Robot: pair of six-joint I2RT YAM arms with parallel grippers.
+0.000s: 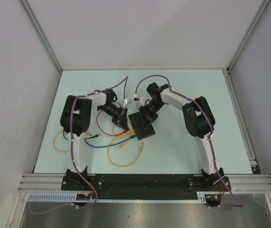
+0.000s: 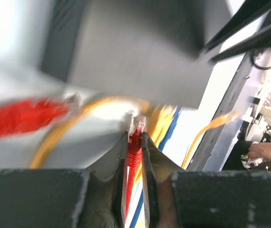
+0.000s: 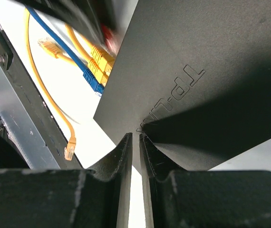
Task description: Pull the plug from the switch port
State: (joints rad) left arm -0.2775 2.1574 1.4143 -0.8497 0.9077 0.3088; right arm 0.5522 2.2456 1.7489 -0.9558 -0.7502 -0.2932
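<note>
The switch (image 1: 143, 126) is a flat matte-black box at mid-table. My left gripper (image 1: 121, 118) is at its left edge, shut on a red plug (image 2: 134, 147). In the left wrist view the plug's clear tip pokes out past my fingertips, and a small gap shows between it and the blurred switch (image 2: 140, 52). My right gripper (image 1: 150, 113) is over the switch. In the right wrist view its jaws (image 3: 135, 135) are closed with nothing between them, tips on the lettered top of the switch (image 3: 197, 71). Yellow plugs (image 3: 101, 56) and a blue plug (image 3: 93, 83) sit in the ports.
Yellow cable loops (image 1: 124, 157) and a blue cable (image 1: 95, 145) lie in front of the switch. A loose yellow plug (image 3: 70, 151) lies just in front of the switch. A purple cable with white tags (image 1: 130, 100) lies behind the grippers.
</note>
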